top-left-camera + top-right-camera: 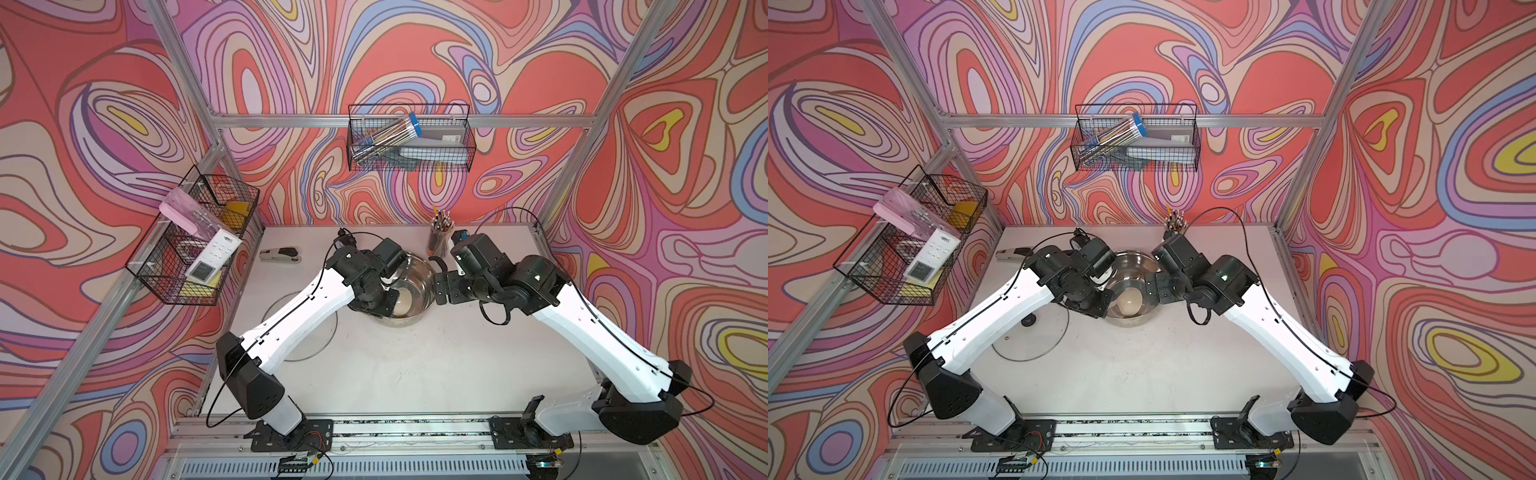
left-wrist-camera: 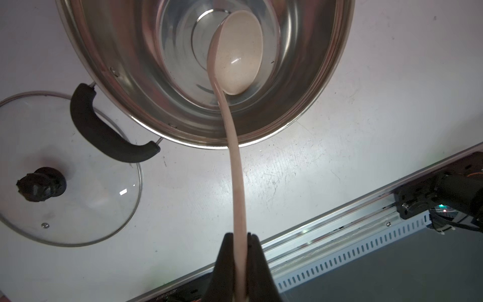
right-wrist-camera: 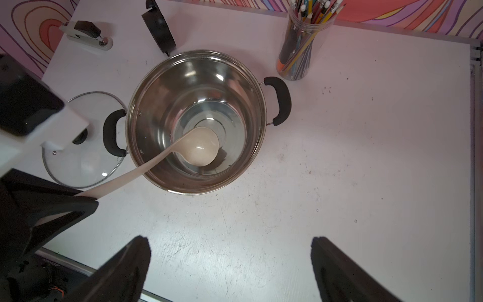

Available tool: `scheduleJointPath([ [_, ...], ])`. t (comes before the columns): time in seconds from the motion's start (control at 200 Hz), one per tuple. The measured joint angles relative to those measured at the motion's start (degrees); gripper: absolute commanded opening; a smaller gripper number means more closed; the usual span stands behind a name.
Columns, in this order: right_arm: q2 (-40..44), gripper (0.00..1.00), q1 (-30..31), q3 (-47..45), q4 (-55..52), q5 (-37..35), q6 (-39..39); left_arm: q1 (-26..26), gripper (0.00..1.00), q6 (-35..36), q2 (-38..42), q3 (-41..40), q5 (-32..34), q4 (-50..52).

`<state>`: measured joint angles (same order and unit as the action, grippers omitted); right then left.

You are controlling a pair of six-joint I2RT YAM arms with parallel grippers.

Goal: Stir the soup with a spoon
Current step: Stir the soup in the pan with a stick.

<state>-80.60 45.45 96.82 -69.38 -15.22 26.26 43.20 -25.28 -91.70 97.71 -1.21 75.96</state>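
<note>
The spoon [image 3: 201,149] is a cream-white ladle. Its bowl [image 2: 240,52] rests low inside the steel pot [image 3: 196,73], and its slim handle slants out over the rim. My left gripper [image 2: 240,235] is shut on the handle's upper end, at the pot's left side in both top views [image 1: 384,291] [image 1: 1100,286]. The right gripper [image 3: 230,241] is open with nothing between its fingers, over bare table beside the pot's right side [image 1: 438,286]. The pot's [image 2: 326,86] inside is shiny; no soup lies at the bottom.
A glass lid [image 2: 78,204] with a black knob lies flat left of the pot. A clear cup of coloured pencils [image 3: 300,49] stands behind the pot's right handle. A stapler [image 1: 280,254] lies at the back left. Wire baskets [image 1: 191,237] [image 1: 409,137] hang on the walls.
</note>
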Motion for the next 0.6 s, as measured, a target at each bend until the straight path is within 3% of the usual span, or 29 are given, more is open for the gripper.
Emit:
scheduleJointPath([
  [0.22, -1.5, 0.98, 0.0, 0.2, 1.1, 1.2, -0.5, -0.7, 0.0, 0.0, -0.2, 0.4, 4.4, 3.7],
  [0.601, -1.6, 0.98, 0.0, 0.1, 2.0, 1.6, -0.8, -2.3, 0.0, 0.0, -5.7, 7.8, 11.4, 4.2],
])
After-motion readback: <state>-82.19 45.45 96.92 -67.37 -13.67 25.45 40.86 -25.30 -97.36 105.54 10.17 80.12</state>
